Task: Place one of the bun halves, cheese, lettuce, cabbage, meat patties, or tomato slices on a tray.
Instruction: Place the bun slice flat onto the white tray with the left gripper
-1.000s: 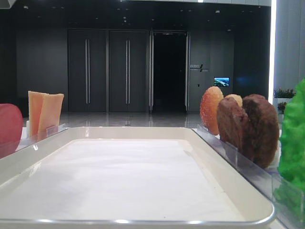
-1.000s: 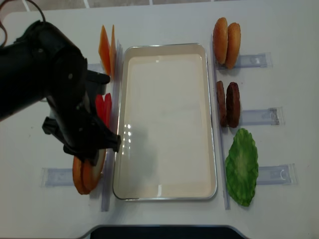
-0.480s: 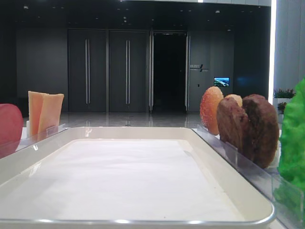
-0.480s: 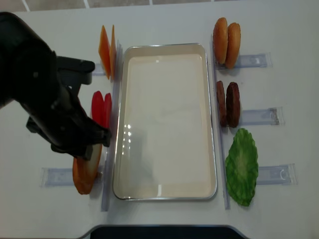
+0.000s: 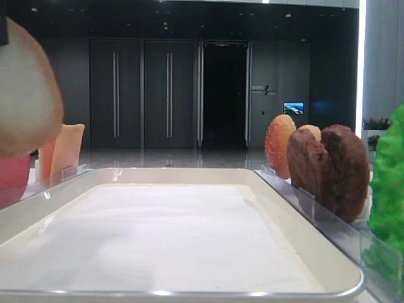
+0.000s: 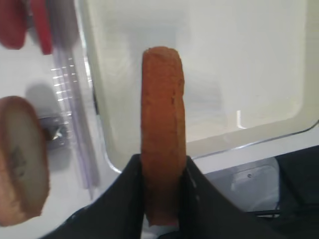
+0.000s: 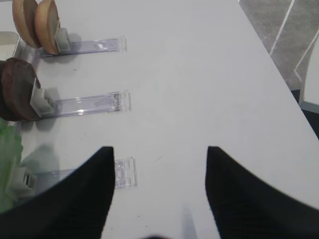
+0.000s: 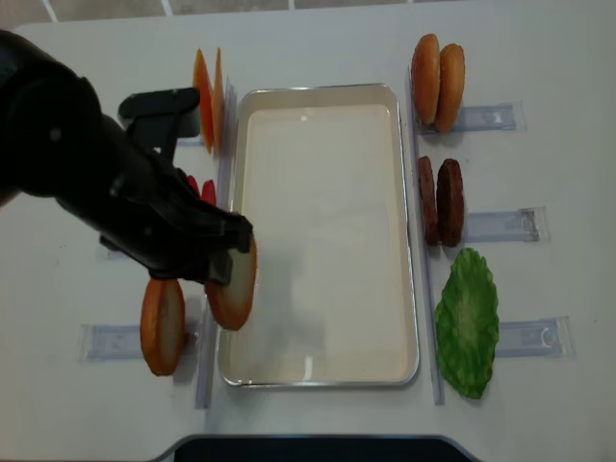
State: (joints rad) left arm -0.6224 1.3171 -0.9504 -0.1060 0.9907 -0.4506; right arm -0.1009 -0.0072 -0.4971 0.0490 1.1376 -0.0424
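Observation:
My left gripper is shut on a bun half, held on edge with its golden crust toward the wrist camera. From above, this bun half hangs over the left rim of the white tray. Its pale face fills the top left of the low view. A second bun half stands in the left rack. My right gripper is open over bare table, right of the racks, with nothing between its fingers.
Cheese slices and tomato slices stand along the tray's left side. Along the right side stand two more bun halves, meat patties and green lettuce, in clear racks.
My left gripper has lifted one bun half out of the left rack and carried it right to the tray's left rim. The other bun half stays in the rack.

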